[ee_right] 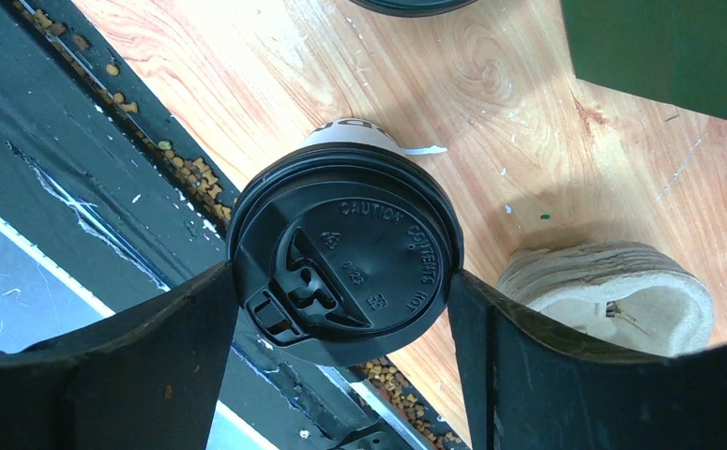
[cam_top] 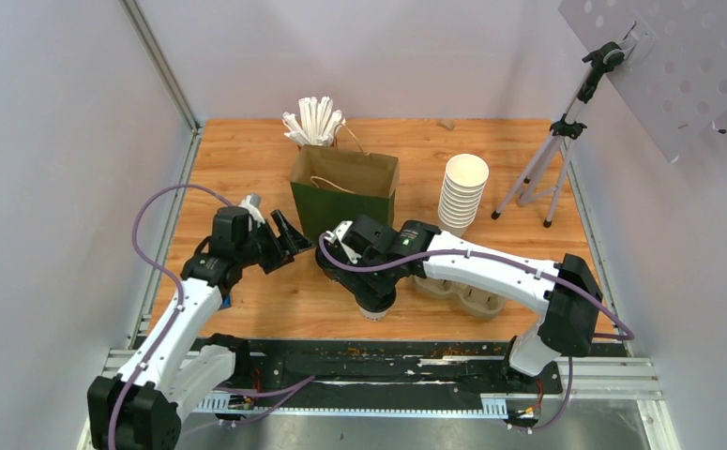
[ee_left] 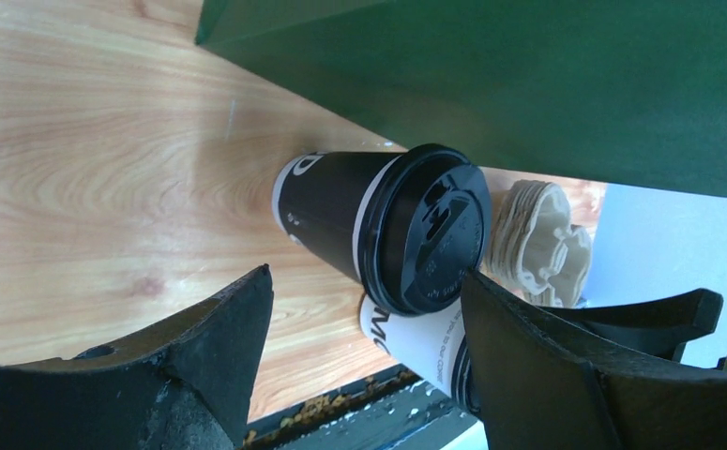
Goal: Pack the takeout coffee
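Looking down, top view: only here do I see the green paper bag [cam_top: 345,187] whole, with the straws [cam_top: 312,120] behind it and the stack of lidless cups [cam_top: 462,192] to its right.
Right wrist view: only here can I read the writing on the lid [ee_right: 378,234].
Left wrist view: only here does the dark-sleeved cup [ee_left: 340,216] show its side, just beside the bag wall. The takeout coffee [ee_left: 416,342] sits lower in the view, partly hidden by my finger.
Takeout coffee: upright on the table [cam_top: 247,159], between the fingers of my right gripper [ee_right: 342,281], near the cup carrier [ee_right: 613,286].
Right gripper: jaws wide, one finger at each side of the lid rim; I cannot tell whether they clamp it.
Left gripper [ee_left: 367,274]: jaws wide apart, holding nothing; the dark-sleeved cup stands ahead of them.
Writing: the lid reads "CAUTION CONTENTS HOT"; the cup lettering is cut off and unreadable.
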Controlling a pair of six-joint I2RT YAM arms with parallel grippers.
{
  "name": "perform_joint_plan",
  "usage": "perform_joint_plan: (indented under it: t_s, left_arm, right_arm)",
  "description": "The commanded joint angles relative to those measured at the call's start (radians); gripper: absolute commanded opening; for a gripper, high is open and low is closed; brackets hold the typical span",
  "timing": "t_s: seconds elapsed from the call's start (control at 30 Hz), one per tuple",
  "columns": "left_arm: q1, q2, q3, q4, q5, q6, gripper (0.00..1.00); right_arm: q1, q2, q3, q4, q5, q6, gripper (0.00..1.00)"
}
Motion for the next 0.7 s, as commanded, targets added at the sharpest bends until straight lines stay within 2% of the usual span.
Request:
perform_joint_plan:
  t_s: [0.0, 0.13, 0.37, 0.67]
  left_arm:
    - [-0.01, 0.034, -0.036, 0.243, 0.054, -0.05, 0.8]
    - [-0.029, 0.063, -0.08, 0.32, 0.06, -0.066, 0.79]
    - [-0.057, 0.119, -0.092, 0.327, 0.062, -0.04, 0.76]
    - [-0.082, 0.143, -0.106, 0.336, 0.061, -0.021, 0.67]
  right_arm:
    - [-0.003, -0.028, 0.002, 0.011, 0.006, 0.016, 0.76]
    - [-0.002, -0.027, -0.002, 0.013, 0.006, 0.014, 0.76]
    - [-0.003, -0.016, 0.003, 0.02, 0.001, 0.01, 0.76]
    - [-0.006, -0.014, -0.008, 0.028, -0.003, 0.006, 0.76]
